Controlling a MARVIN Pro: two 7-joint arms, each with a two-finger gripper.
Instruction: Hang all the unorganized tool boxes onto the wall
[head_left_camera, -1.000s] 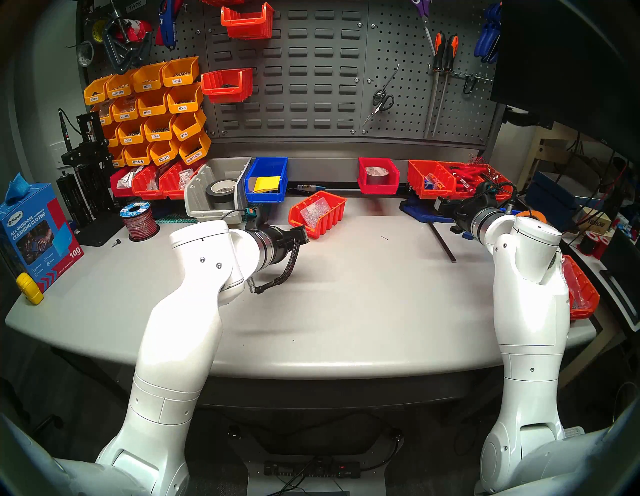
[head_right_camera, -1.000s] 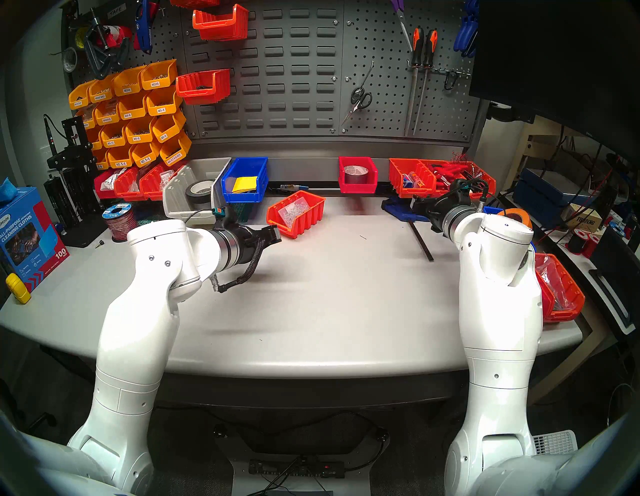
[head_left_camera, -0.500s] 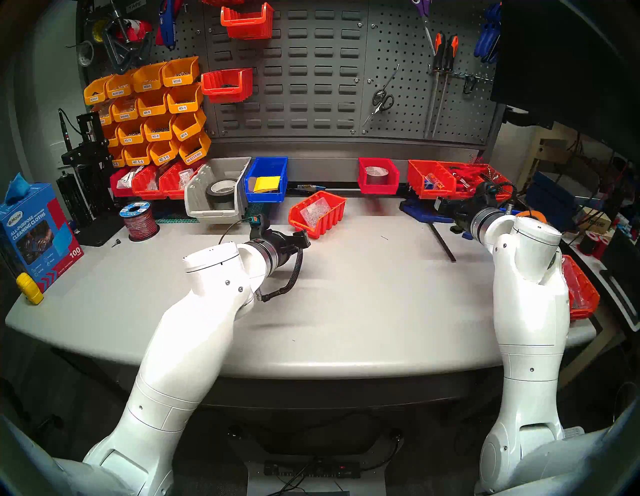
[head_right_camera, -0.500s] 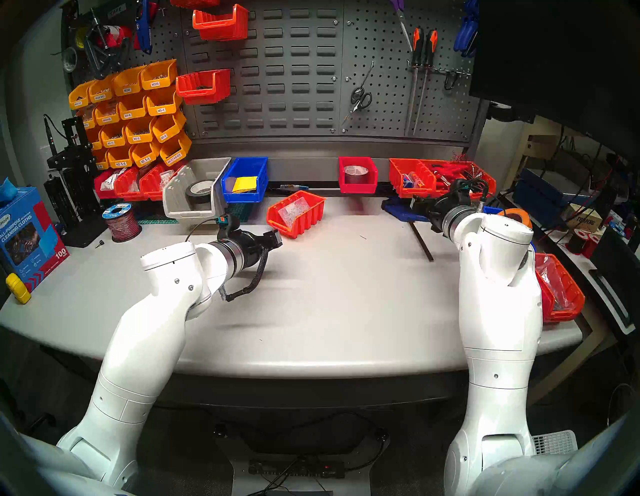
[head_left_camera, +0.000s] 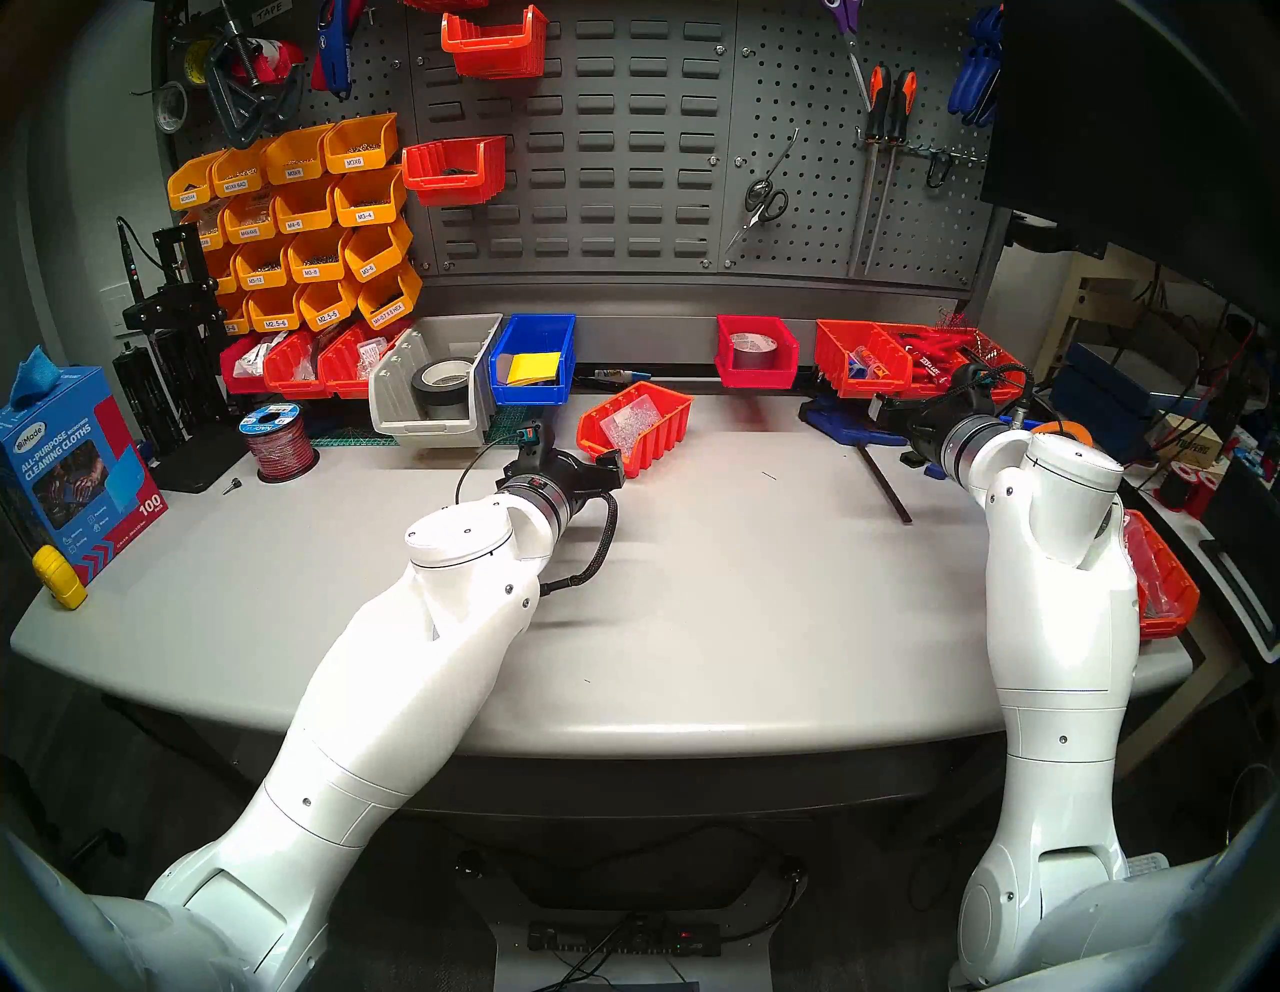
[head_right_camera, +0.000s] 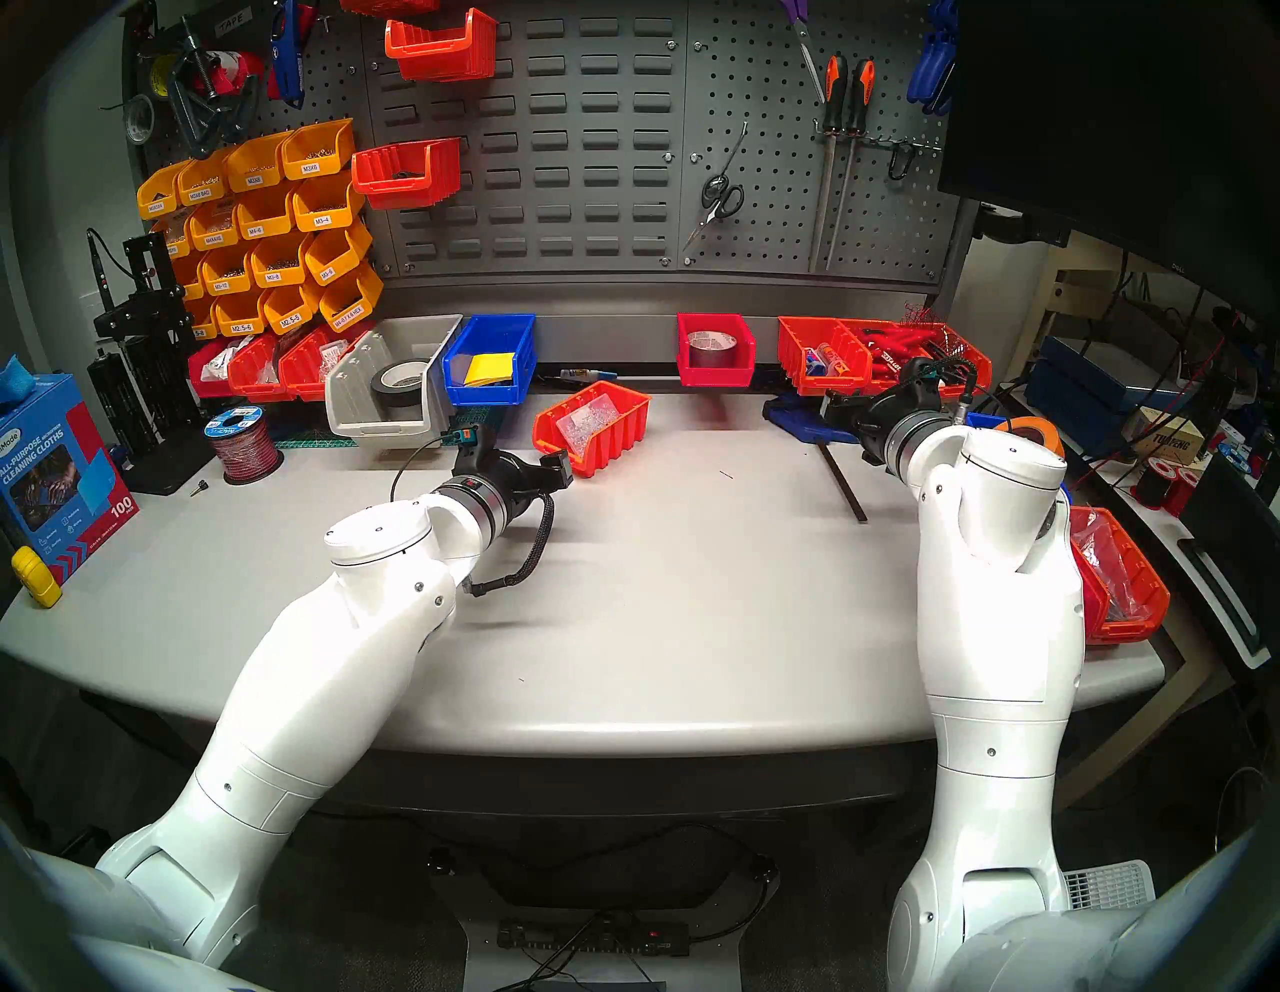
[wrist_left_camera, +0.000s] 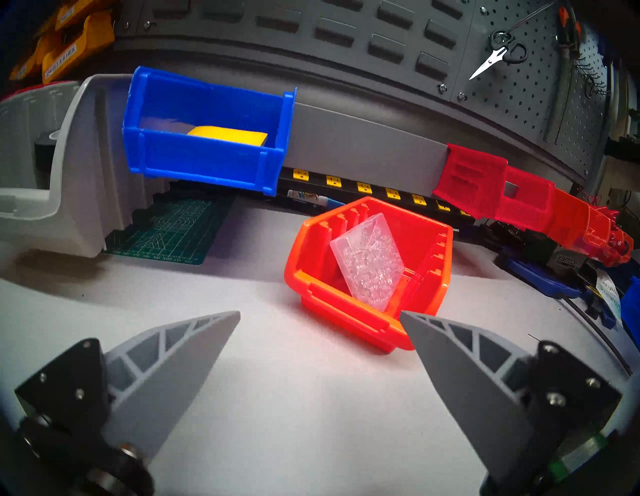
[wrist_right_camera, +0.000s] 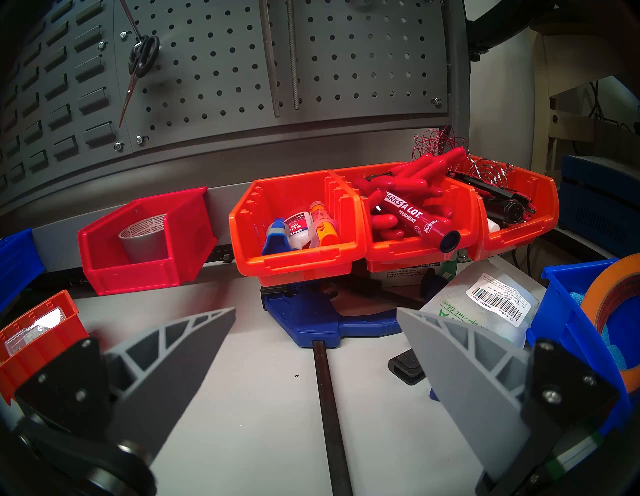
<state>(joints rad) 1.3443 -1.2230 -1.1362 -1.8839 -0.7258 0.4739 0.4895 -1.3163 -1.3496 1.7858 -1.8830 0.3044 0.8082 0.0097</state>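
Observation:
An orange-red ribbed tool box (head_left_camera: 641, 429) (wrist_left_camera: 367, 277) holding a clear bag lies askew on the table. My left gripper (head_left_camera: 611, 467) (wrist_left_camera: 320, 313) is open just in front of its low lip, one fingertip (wrist_left_camera: 415, 329) by the front corner, nothing between the fingers. A red tool box (head_left_camera: 755, 350) (wrist_right_camera: 145, 239) with a silver tape roll hangs on the light grey rail (head_left_camera: 644, 332). A pale grey tool box (head_left_camera: 433, 388) with black tape sits tilted at the left. The wall (head_left_camera: 623, 173) rises behind. My right gripper (head_left_camera: 883, 409) (wrist_right_camera: 317, 310) is open and empty.
A blue bin (head_left_camera: 533, 360) with a yellow pad hangs on the rail, and orange bins (head_left_camera: 900, 360) of markers and glue hang to the right. A blue bar clamp (wrist_right_camera: 322, 322) lies under my right gripper. A wire spool (head_left_camera: 277, 443) and a cloth box (head_left_camera: 69, 471) stand at the left.
My left arm's elbow has swung right and lower, and its wrist has turned. The open gripper has edged right, closer to the orange-red tool box. The right arm has not moved.

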